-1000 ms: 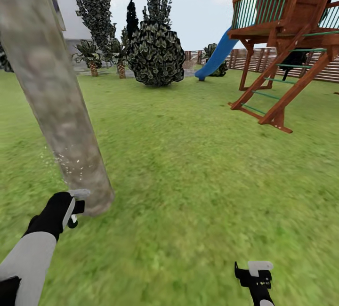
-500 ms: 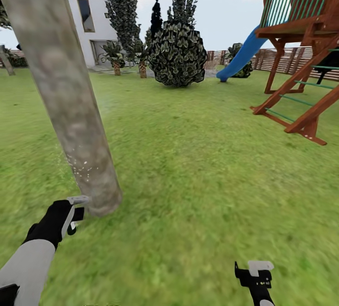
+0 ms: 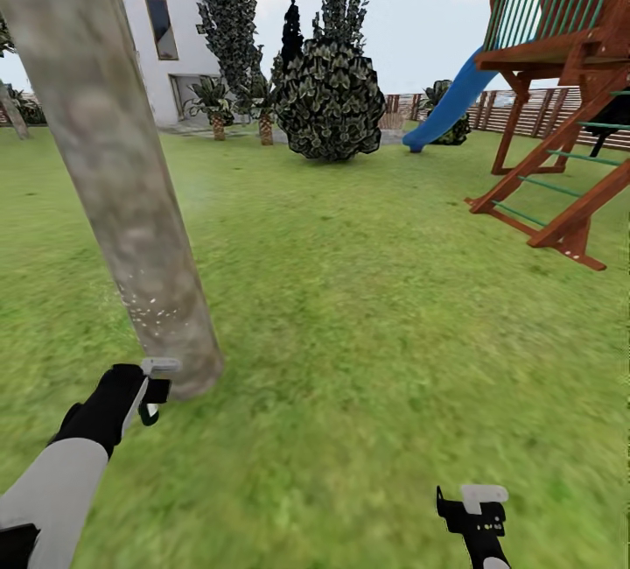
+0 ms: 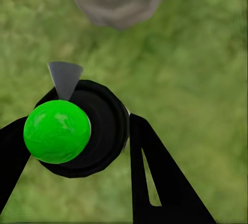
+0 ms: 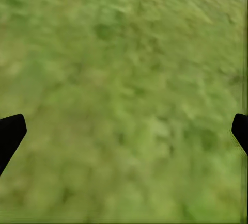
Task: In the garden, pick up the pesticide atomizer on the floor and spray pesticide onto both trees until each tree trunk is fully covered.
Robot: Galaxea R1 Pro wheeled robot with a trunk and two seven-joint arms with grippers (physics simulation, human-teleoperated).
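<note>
Spraying is what I judge this posture to be for: I have the left gripper low at about 8 o'clock in my head view, closed on the pesticide atomizer, with its pale nozzle pointed at the foot of the tree trunk. From the left wrist camera the atomizer shows as a black round body topped by a bright green ball, gripped between the two dark fingers, its grey spout aimed toward the trunk base, which sits just beyond on the grass. Holding it this close and level makes sense to me, since the mist has to land on bark rather than drift onto the lawn. Pale specks dot the lower trunk at roughly 9 o'clock, just above the nozzle; I take them for spray, though the higher bark looks bare of them.

So the atomizer is in hand, and the trunk stands just beside the nozzle, apart from it by a small gap.

My right gripper hangs idle at 5 o'clock, its fingers spread wide over grass, carrying nothing.
</note>
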